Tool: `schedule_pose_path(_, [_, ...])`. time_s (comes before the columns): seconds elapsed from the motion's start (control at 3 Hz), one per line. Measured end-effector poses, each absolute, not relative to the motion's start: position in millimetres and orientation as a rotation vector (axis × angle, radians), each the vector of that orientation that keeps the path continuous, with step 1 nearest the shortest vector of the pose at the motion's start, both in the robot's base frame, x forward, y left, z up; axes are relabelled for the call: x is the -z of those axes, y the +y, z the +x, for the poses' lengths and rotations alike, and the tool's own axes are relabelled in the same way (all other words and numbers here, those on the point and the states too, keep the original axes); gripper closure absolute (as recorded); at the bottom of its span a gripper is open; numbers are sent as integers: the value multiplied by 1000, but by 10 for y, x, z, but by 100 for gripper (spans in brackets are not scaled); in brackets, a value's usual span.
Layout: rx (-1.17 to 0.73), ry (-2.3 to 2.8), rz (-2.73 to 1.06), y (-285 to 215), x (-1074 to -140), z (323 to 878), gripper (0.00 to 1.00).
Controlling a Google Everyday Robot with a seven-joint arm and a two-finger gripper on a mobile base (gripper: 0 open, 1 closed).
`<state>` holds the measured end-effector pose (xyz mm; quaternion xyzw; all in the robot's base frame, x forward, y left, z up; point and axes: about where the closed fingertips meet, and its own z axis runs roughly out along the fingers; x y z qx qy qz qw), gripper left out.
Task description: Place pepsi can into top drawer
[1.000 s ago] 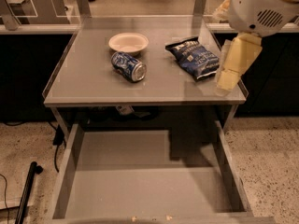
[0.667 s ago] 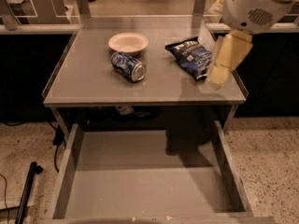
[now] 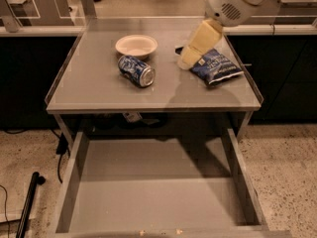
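Lying on its side on the worktop [image 3: 94, 90], the can [image 3: 136, 70] sits left of centre, its silver end facing front-right. It is blue with white markings. A pale bowl [image 3: 136, 46] stands upright just behind it, close by; whether the two touch cannot be told.

The gripper [image 3: 184, 62] is cream-coloured and slants down from the white arm [image 3: 229, 4] at the upper right. Its tip is high over the rear middle of the worktop, at the left edge of a blue chip bag [image 3: 216, 66], and appears to overlap the bag's far left corner. It touches neither the bag nor the worktop. Whether the gripper is open or closed cannot be told; nothing is seen held in it. It is well apart from the can, to the can's right and slightly behind. Its shadow falls on the worktop in front of it.

The chip bag lies flat on the right side of the worktop.

The drawer [image 3: 153, 192] is pulled out below the front edge of the worktop. Its grey floor and low side walls are in view, and the can is not in it. A small white tag [image 3: 131, 116] hangs under the worktop's front edge.

A black pole [image 3: 27, 205] lies on the speckled floor at lower left.
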<state>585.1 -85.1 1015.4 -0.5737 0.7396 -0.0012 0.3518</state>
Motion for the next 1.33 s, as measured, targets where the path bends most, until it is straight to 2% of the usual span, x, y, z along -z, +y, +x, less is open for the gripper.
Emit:
schedule_pose_path(0.67, [-112, 1923, -1333, -446, -10089, 6268, 0])
schedule_pose_path(1.33, [-144, 1917, -1347, -319, -10014, 6234, 0])
